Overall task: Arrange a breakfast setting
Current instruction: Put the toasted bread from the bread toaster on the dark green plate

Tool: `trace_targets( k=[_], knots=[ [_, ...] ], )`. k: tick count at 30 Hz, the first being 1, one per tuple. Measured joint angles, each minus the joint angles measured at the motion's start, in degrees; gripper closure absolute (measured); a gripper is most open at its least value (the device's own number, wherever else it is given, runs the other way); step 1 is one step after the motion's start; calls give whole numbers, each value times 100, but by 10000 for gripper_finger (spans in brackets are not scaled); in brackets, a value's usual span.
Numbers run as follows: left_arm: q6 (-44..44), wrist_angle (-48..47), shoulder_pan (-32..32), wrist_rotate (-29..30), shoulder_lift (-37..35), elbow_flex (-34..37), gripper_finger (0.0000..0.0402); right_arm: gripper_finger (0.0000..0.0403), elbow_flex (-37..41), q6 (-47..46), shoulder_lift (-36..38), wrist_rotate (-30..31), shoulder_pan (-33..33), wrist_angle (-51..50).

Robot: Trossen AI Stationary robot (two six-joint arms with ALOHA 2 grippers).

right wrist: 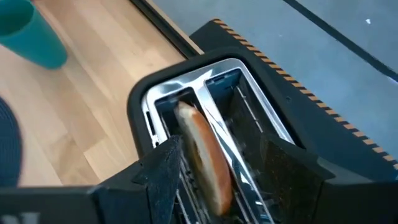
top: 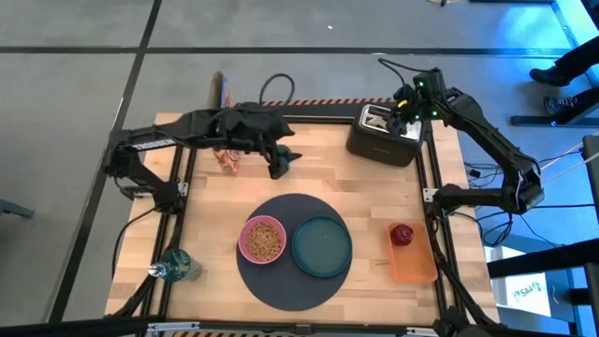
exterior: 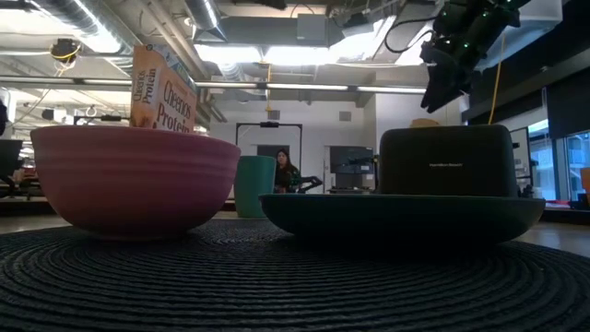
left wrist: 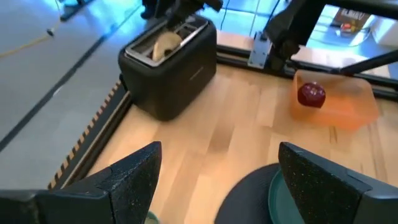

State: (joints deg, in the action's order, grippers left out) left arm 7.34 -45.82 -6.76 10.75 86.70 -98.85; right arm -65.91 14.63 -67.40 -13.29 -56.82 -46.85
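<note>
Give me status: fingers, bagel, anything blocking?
Right gripper over the toaster, fingers open astride the bagel in its slot. Left gripper open, empty, hanging above the table. Nothing blocking.

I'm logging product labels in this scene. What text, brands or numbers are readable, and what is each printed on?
"Cheerios Protein" on the cereal box behind the pink bowl, low view.
Small pale marking on the toaster front: too small to read.
Nothing readable in the high or wrist views.
</note>
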Motion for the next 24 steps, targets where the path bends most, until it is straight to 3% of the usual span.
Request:
trace_targets(
  k=[8, 16, 20, 24],
  knots=[
    [298, 1, 1, -283, 396, 0, 86, 194, 0, 505, -328, -280, 8, 27],
    [597, -23, 9, -153, 594, 0, 86, 201, 0, 696, -659, 12, 11, 68],
    [730, -20, 4, 162, 592, 0, 86, 245, 0, 793, -744, 78, 15, 69],
    [781, -20, 4, 351, 592, 0, 86, 317, 0, 802, -750, 64, 20, 65]
  ],
)
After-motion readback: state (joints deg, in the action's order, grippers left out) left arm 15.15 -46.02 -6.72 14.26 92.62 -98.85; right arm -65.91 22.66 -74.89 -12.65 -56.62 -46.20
